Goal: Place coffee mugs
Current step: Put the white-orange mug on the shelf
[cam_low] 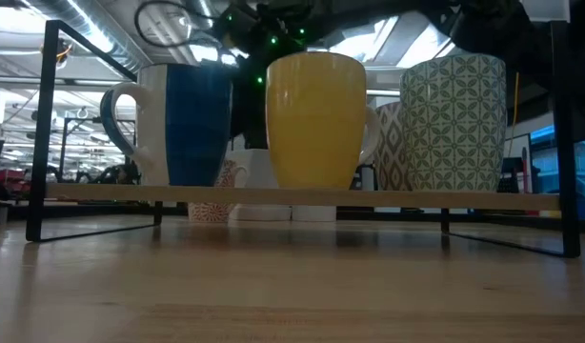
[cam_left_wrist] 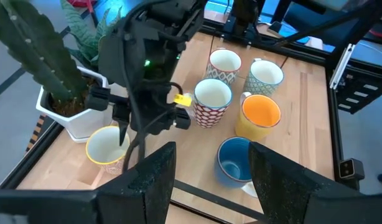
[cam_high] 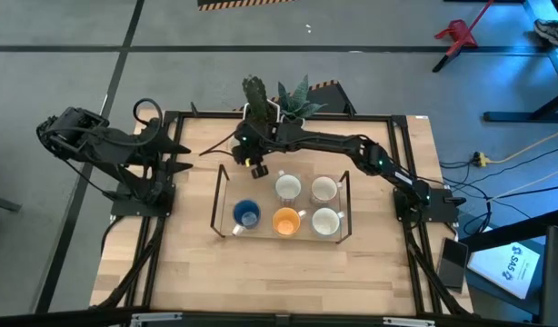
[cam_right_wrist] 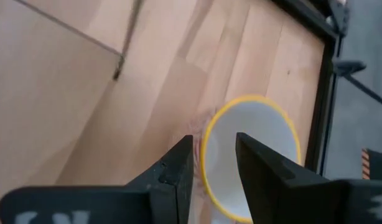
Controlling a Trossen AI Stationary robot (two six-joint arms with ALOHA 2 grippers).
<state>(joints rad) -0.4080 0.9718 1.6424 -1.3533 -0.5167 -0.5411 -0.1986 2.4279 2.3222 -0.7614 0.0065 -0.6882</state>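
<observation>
1. At the near edge of the raised shelf (cam_high: 226, 202), front row: blue mug (cam_high: 246, 215), orange mug (cam_high: 286, 222) and a white mug (cam_high: 325, 221) stand upright side by side; in the low view the blue mug (cam_low: 178, 124) and orange mug (cam_low: 315, 119) stand close together, with a green-patterned mug (cam_low: 454, 119) beside them.
2. Back row of the shelf: two white mugs (cam_high: 288, 188) and (cam_high: 323, 189), upright, just behind the front row; the shelf's back-left spot behind the blue mug is bare.
3. Beyond the shelf's back-left corner: right gripper (cam_high: 257, 169), arm stretched across the table from the right side, pointing downward.
4. Right gripper fingers (cam_right_wrist: 172, 168): spread a little, astride the rim of a yellow-rimmed mug (cam_right_wrist: 253, 155), one finger outside the wall and one over its mouth; the mug stands on the tabletop (cam_right_wrist: 73, 93) near the black frame edge (cam_right_wrist: 318, 93). The left wrist view shows this mug (cam_left_wrist: 107, 148) upright under the gripper, beside a white hexagonal cactus pot (cam_left_wrist: 66, 115).
5. Far table edge: two potted plants (cam_high: 279, 95) close behind the right gripper.
6. Left side: left gripper (cam_left_wrist: 209, 180), fingers parted and empty, held back above the table's left edge, well apart from the mugs.
</observation>
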